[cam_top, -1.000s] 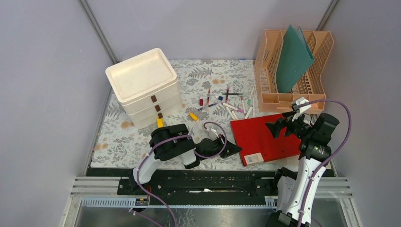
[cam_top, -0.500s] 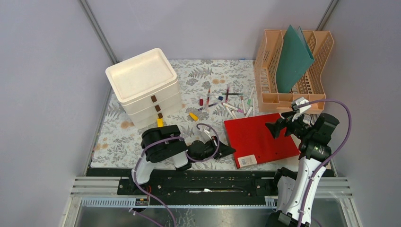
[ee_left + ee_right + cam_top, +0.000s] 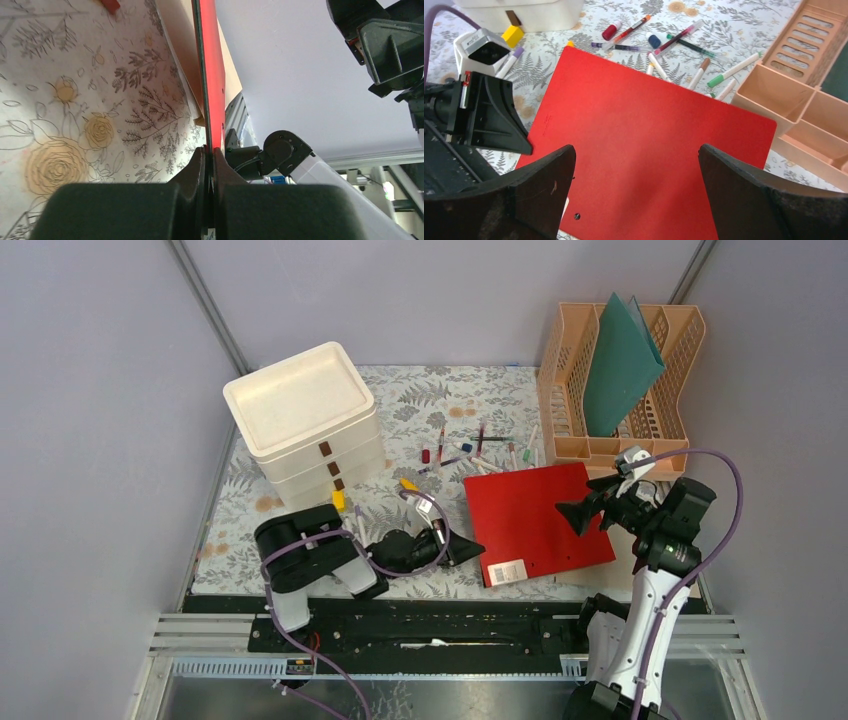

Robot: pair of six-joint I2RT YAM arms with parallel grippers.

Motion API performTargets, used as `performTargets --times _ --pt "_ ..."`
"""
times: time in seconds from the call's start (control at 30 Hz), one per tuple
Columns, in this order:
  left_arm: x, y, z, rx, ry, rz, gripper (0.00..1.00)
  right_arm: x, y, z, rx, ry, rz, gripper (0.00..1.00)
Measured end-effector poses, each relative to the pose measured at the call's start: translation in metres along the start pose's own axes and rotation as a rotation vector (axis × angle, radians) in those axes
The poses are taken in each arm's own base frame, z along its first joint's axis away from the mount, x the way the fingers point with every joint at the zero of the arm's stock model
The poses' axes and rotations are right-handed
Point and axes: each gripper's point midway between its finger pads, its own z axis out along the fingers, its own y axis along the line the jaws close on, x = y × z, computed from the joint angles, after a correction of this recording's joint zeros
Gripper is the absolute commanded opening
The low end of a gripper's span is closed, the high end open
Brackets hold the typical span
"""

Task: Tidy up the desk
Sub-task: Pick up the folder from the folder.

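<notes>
Tabletop [image 3: 250, 530], under a pale cloth of grey ferns and tan flowers, spread beneath both arms from the black rail at the near edge to the back wall.

At the far left corner, a white drawer unit [image 3: 305, 420], stacked in tiers with brown pulls. At the far right corner, a peach file rack [image 3: 565, 415] with a green folder [image 3: 620, 365] upright in it.

Toward the near right corner, a red board [image 3: 535, 520], held up askew by the left pincer, its far edge close to the rack.

Left pincer [image 3: 470, 552] low over the cloth near the middle of the near edge, clamped on the board's near left edge. Seen from the left wrist, fingers [image 3: 192, 172] pressed together on the thin red edge, printed cloth right alongside.

Right pincer [image 3: 582, 512] hanging above the board's right part, jaws spread wide; tabletop below it, covered there by the board.

Toward the far edge, between drawer unit and rack, loose markers [image 3: 480, 452], a few right at the board's far edge.

Just in front of the drawer unit, a small yellow block [image 3: 338, 499]. On the board's near left corner, a white barcode label [image 3: 508, 572].
</notes>
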Motion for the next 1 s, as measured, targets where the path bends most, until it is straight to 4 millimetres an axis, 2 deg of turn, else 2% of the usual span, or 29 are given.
performTargets --times 0.3,0.57,0.8,1.0 --pt "-0.021 -0.012 -0.013 -0.005 -0.022 0.266 0.0 0.01 0.022 0.009 -0.15 0.049 -0.003 1.0" --pt "-0.022 -0.01 -0.02 -0.014 0.018 0.527 0.0 -0.002 0.043 0.01 -0.335 0.18 -0.219 1.0" --pt "-0.026 -0.01 -0.028 -0.025 0.045 0.688 0.0 -0.009 0.037 0.007 -0.352 0.254 -0.361 1.0" --pt "-0.024 -0.003 -0.038 -0.042 0.062 0.747 0.0 -0.01 0.016 -0.002 -0.244 0.361 -0.414 1.0"
